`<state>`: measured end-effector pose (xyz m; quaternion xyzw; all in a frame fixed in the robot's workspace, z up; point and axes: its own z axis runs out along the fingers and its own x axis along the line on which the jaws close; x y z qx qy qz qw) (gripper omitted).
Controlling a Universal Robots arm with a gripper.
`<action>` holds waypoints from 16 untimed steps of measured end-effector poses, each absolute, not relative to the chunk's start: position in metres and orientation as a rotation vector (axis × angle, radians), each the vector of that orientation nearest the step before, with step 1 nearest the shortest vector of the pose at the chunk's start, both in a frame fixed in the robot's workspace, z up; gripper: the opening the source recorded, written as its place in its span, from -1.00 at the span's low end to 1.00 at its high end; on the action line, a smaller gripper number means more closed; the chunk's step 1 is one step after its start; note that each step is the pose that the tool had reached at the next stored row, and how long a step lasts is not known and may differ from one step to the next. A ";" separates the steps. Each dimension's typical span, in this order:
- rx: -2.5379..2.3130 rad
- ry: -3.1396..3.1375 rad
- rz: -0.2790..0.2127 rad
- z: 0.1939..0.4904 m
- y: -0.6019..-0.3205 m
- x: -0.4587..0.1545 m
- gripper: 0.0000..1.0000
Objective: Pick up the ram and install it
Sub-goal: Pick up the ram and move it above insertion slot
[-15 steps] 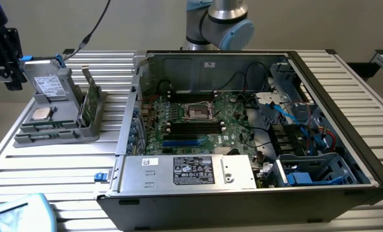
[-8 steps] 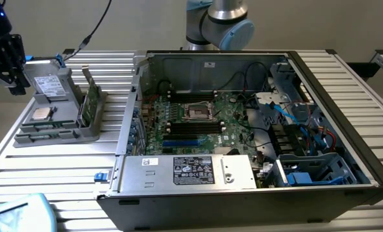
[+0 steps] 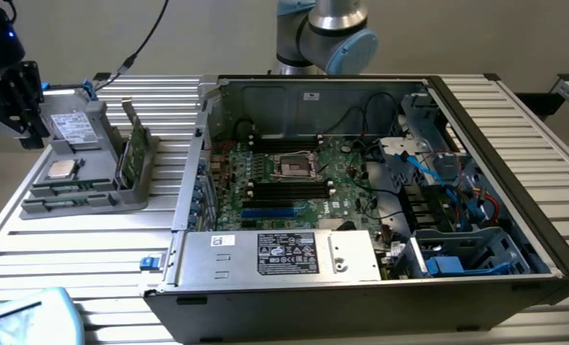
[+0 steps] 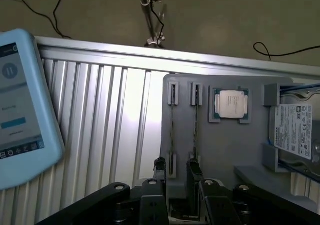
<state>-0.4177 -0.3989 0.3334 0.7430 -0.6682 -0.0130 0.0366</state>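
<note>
Slatted table: gray tray holds ram, processor, hard drive; fingers apart above ram.

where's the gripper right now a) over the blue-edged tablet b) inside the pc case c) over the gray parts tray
c: the gripper hangs at the gray parts tray, to the exterior view's left of the open pc case, and the wrist view looks down on the ram standing in that tray.
</note>
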 end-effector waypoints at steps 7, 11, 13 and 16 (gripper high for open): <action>2.304 -2.071 -0.036 0.327 -0.400 -0.420 -0.37; 2.308 -2.073 -0.036 0.321 -0.404 -0.426 -0.37; 2.309 -2.074 -0.035 0.318 -0.405 -0.428 -0.37; 2.310 -2.073 -0.035 0.313 -0.407 -0.428 -0.37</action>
